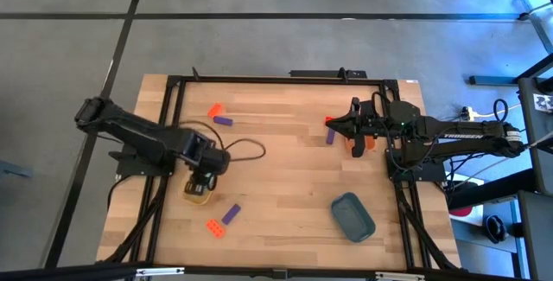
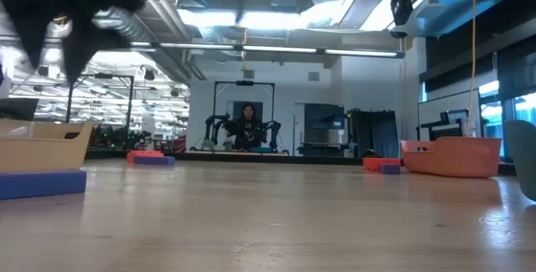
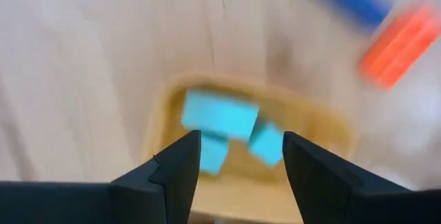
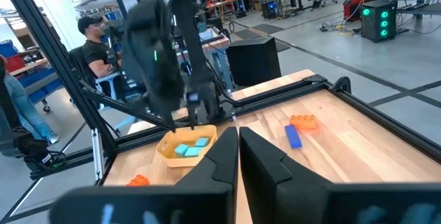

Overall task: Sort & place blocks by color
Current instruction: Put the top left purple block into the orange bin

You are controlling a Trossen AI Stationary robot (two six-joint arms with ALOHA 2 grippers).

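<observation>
Left gripper (image 1: 200, 186): hovering directly above the yellow tray (image 1: 197, 196) at the table's left front; fingers (image 3: 176, 172) spread apart, holding nothing.
Right gripper (image 1: 331, 123): hanging over the right rear of the table, beside the orange tray (image 1: 364, 143); fingers (image 4: 219, 156) pressed together, gripping nothing.
Yellow tray contents: pale teal blocks (image 3: 219, 116) are lying inside, three visible in the left wrist view, touching one another.
Front-left pair: a purple block (image 1: 231, 214) and a red-orange block (image 1: 213, 226) are lying just beside each other on the wood, near the yellow tray.
Rear-left pair: a red-orange block (image 1: 215, 110) and a purple block (image 1: 224, 121) are sitting close together near the back edge.
Right-side blocks: a purple block (image 1: 330, 137) is lying just under the right gripper; a red-orange piece shows at the fingertips, partly hidden.
Dark teal tray (image 1: 352, 216): resting at the right front, well apart from both grippers.
Wooden table (image 1: 285, 177): carrying all trays and blocks.
</observation>
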